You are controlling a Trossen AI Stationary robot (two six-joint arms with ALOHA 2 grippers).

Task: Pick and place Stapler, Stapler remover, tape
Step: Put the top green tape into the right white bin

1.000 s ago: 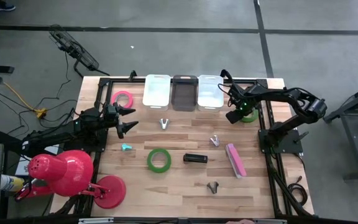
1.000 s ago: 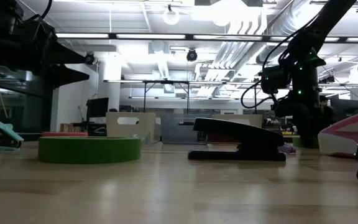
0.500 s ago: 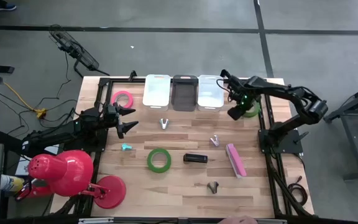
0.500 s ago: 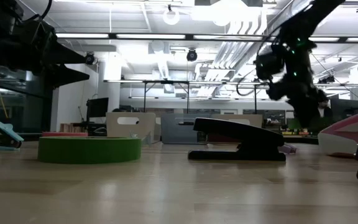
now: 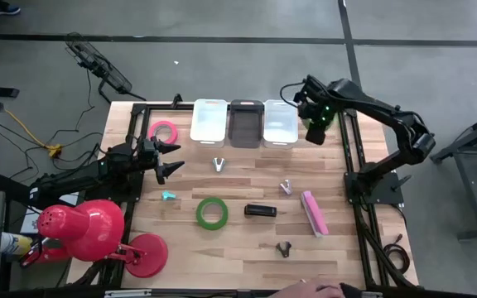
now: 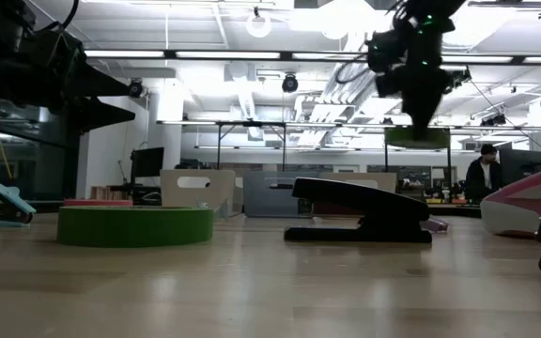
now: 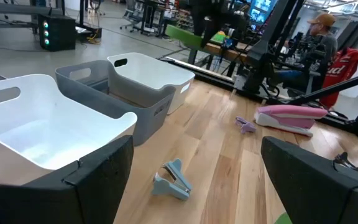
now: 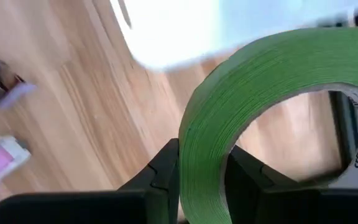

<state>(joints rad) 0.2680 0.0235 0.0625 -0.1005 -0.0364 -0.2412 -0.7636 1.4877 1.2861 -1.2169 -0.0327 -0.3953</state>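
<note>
Overhead, the right gripper (image 5: 314, 132) hides the green tape (image 8: 241, 106) its fingers clench; left gripper (image 5: 171, 160) spread, empty.

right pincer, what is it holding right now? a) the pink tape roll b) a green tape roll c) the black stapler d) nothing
b: the right pincer is shut on the wall of a green tape roll, lifted off the table near the right-hand white bin.
</note>
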